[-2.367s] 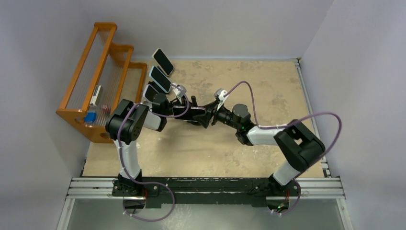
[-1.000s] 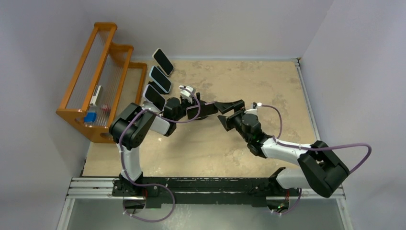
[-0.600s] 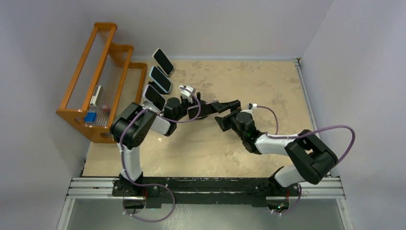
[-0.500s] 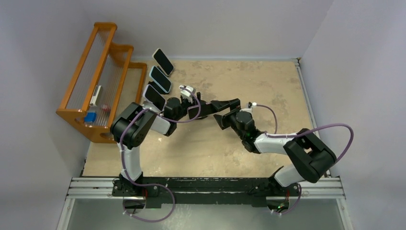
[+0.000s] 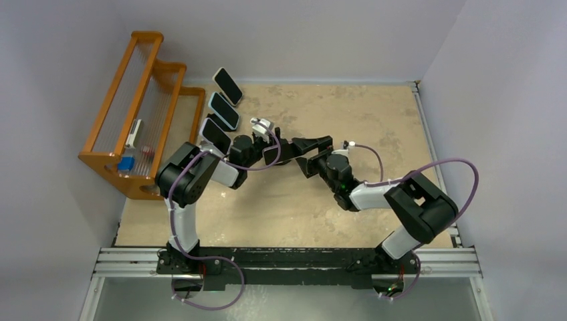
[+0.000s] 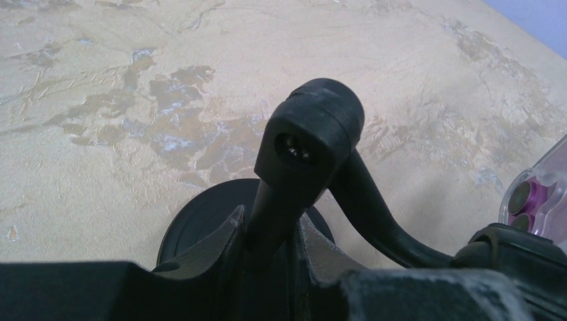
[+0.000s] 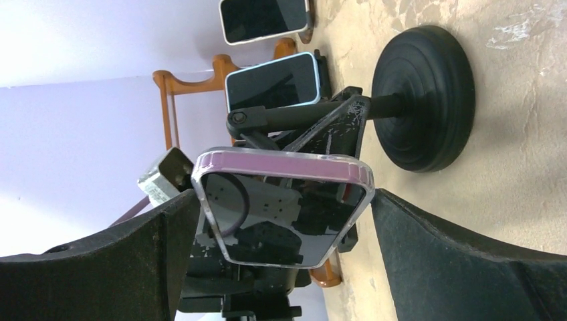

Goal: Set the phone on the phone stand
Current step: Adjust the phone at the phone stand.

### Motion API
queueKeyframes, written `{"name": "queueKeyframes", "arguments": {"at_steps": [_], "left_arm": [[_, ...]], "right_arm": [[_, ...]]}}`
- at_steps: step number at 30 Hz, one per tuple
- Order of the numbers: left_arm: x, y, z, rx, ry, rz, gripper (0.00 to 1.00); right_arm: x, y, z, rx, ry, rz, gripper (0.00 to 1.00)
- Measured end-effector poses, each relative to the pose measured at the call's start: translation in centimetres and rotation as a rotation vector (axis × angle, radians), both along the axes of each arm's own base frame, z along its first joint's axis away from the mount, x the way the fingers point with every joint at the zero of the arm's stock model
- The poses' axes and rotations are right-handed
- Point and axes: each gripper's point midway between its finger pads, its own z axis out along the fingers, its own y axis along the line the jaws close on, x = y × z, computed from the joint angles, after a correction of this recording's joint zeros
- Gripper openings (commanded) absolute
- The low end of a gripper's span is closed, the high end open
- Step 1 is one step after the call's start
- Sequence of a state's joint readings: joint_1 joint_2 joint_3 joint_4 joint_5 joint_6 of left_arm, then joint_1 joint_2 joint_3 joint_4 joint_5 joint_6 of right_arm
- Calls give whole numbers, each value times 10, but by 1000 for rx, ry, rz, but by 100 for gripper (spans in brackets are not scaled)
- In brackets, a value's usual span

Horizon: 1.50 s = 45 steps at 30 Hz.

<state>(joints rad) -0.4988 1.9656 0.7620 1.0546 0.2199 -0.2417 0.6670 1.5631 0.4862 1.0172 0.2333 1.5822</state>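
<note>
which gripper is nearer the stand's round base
Left. The left gripper grips the stand by its stem, right above the base. The right gripper is open around the phone, farther off.

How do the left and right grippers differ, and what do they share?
The left gripper is shut on the stem of the stand; the right gripper is wide open. The left gripper sits low, above the stand's base; the right gripper flanks the phone higher up. Both are black and face the stand.
</note>
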Motion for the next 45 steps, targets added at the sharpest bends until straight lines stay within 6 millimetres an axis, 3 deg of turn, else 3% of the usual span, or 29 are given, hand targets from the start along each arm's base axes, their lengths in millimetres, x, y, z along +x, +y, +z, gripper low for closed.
{"name": "queueKeyframes", "arguments": {"at_steps": [2, 4, 9, 11, 18, 23, 31, 35, 45], "left_arm": [[0, 0, 0, 0, 0, 0, 0], [0, 0, 0, 0, 0, 0, 0], [0, 0, 0, 1, -2, -1, 0], [0, 0, 0, 2, -2, -4, 0], [0, -2, 5, 26, 23, -47, 0], [0, -12, 9, 50, 61, -137, 0], [-3, -22, 9, 138, 120, -272, 0], [-6, -22, 8, 169, 149, -335, 0], [-10, -25, 6, 216, 148, -443, 0]], "right_arm": [[2, 5, -3, 1, 11, 16, 97], [5, 10, -4, 4, 14, 23, 87], [8, 15, -3, -9, 1, 37, 29], [9, 14, -3, -34, -12, 39, 19], [16, 12, 11, -268, -152, 61, 15], [23, 6, 25, -469, -310, 67, 7], [32, -1, 38, -665, -475, 54, 9], [35, -4, 44, -781, -558, 57, 0], [32, -3, 54, -1067, -807, 115, 0]]}}
